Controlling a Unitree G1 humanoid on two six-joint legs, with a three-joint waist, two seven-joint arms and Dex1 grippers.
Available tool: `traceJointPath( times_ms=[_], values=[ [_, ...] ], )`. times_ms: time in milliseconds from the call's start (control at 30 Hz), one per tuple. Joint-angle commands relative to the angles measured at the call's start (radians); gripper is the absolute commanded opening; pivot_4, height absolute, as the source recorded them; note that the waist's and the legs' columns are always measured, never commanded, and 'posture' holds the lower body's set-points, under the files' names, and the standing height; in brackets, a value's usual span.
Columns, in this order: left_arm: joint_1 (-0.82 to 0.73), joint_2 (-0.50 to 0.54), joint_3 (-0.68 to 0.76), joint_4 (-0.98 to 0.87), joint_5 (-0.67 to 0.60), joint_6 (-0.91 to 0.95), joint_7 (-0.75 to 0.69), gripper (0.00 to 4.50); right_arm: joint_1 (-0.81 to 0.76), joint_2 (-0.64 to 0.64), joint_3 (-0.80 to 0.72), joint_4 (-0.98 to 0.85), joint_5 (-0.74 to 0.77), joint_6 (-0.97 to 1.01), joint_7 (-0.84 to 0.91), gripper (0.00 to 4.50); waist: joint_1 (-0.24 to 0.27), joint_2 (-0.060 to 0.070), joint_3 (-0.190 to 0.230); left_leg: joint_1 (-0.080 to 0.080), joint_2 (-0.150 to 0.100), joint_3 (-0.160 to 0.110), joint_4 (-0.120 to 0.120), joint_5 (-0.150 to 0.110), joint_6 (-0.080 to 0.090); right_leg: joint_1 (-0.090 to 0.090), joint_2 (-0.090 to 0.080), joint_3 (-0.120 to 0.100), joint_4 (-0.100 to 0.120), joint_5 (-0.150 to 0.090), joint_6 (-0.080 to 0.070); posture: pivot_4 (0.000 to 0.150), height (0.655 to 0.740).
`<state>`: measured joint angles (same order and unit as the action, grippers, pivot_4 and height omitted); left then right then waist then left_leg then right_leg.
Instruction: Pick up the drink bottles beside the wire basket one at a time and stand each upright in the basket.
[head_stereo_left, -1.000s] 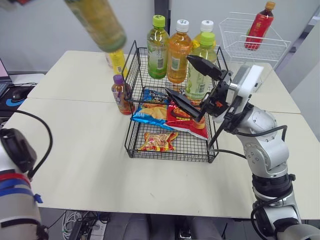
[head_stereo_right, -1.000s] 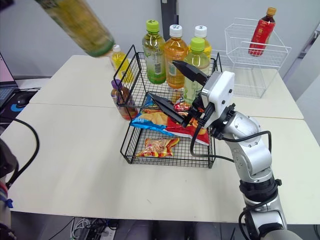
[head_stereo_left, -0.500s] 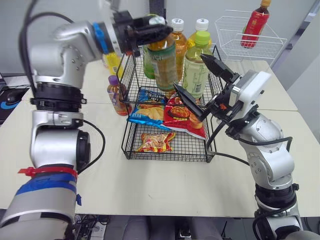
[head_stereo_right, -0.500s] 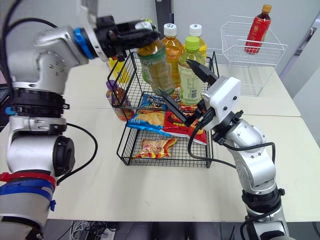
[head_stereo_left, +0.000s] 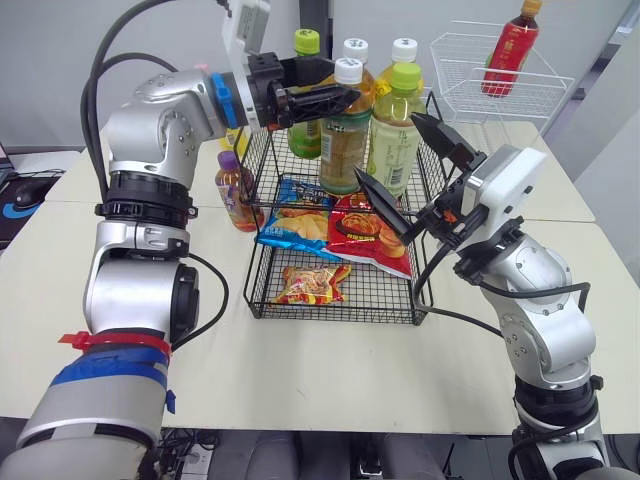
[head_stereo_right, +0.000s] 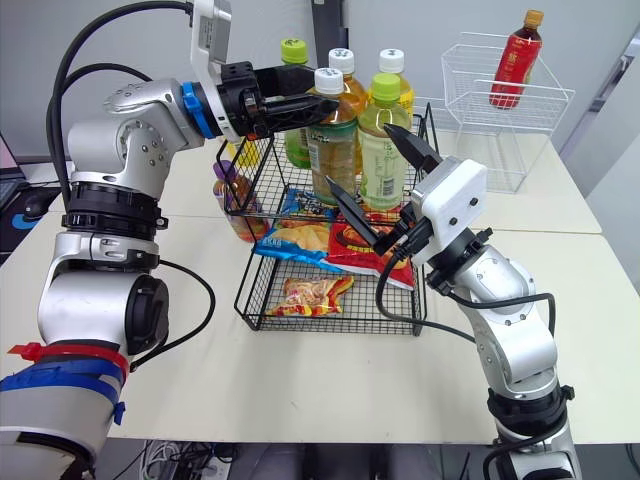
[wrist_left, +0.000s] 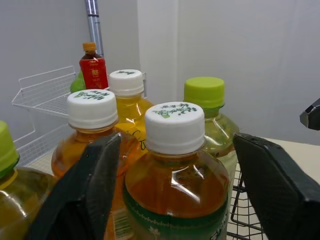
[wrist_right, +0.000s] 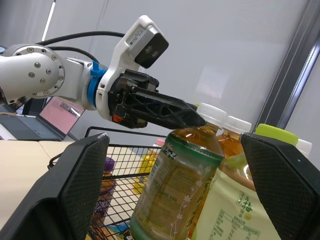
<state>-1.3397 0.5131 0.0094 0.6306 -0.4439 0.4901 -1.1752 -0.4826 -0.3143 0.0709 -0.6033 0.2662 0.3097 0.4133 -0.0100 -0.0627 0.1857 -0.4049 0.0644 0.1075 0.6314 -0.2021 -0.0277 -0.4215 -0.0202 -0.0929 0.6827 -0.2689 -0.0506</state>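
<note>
Left gripper (head_stereo_left: 330, 97): I'm letting go of the tea bottle's neck inside the wire basket (head_stereo_left: 262, 290).
Right gripper (head_stereo_left: 402, 165): I'm hovering it, fingers spread, nearby.

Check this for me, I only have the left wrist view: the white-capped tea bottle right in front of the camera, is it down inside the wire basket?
Observer: Yes, the tea bottle stands upright in the front row, its lower half inside the wire basket. I cannot tell whether its base is down.
Operator: Any bottles waiting outside?
Observer: Three, on the table beside the basket's left wall: a purple-capped bottle, and a yellow bottle and a pink-capped bottle behind it.
Operator: What's the black tip at my picture's edge?
Observer: The right gripper, fingers open, hovering over the snack bags in the basket.
</note>
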Motion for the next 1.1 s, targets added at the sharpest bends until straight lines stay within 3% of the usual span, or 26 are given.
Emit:
traceJointPath(
  times_ms=[33,333,533,633,800,1100],
  values=[
    [-0.043,0.030,0.055,-0.042,-0.014,0.005,0.009,4.47,-0.006,-0.011,-0.024,-0.037,0.015,-0.010,0.006,4.50,0.000,0.000,0.000,0.000,0.000,0.000,0.000,0.000,0.000,0.000,0.000,0.000,0.000,0.000,0.000,0.150,0.7400],
    [0.220,0.200,0.268,-0.458,-0.123,0.258,0.232,4.47,-0.042,-0.027,-0.019,0.015,0.069,-0.011,0.074,4.50,-0.020,0.000,0.000,0.003,0.000,0.001,-0.001,0.000,0.000,0.002,0.000,0.002,0.001,0.000,0.000,0.150,0.7400],
    [0.475,0.312,0.390,-0.631,-0.110,0.274,0.341,4.47,-0.092,-0.035,-0.011,0.085,0.148,-0.008,0.179,4.50,-0.019,0.000,0.000,0.005,0.001,0.001,-0.001,0.000,0.000,0.001,0.000,0.002,0.006,0.000,0.000,0.150,0.7400],
    [0.690,0.334,0.552,-0.763,-0.116,0.317,0.423,4.47,-0.126,-0.048,0.008,0.137,0.219,0.011,0.288,4.50,-0.025,0.000,0.000,0.005,0.000,0.001,0.000,0.000,0.000,0.002,0.000,0.003,0.006,0.000,0.000,0.150,0.7400],
    [1.039,0.269,0.772,-0.982,-0.160,0.380,0.501,4.47,-0.149,-0.058,0.046,0.181,0.323,0.088,0.408,4.50,-0.019,0.000,-0.001,0.006,0.001,0.001,-0.001,-0.001,0.002,0.001,0.000,0.003,0.006,0.000,-0.001,0.150,0.7400],
    [1.372,0.081,0.879,-1.231,-0.279,0.415,0.631,4.47,-0.159,-0.051,0.088,0.218,0.316,0.093,0.467,4.50,0.007,-0.002,-0.002,0.005,0.001,0.001,-0.001,-0.002,0.004,0.003,-0.001,0.001,0.004,0.000,0.000,0.150,0.7400]
  ],
)
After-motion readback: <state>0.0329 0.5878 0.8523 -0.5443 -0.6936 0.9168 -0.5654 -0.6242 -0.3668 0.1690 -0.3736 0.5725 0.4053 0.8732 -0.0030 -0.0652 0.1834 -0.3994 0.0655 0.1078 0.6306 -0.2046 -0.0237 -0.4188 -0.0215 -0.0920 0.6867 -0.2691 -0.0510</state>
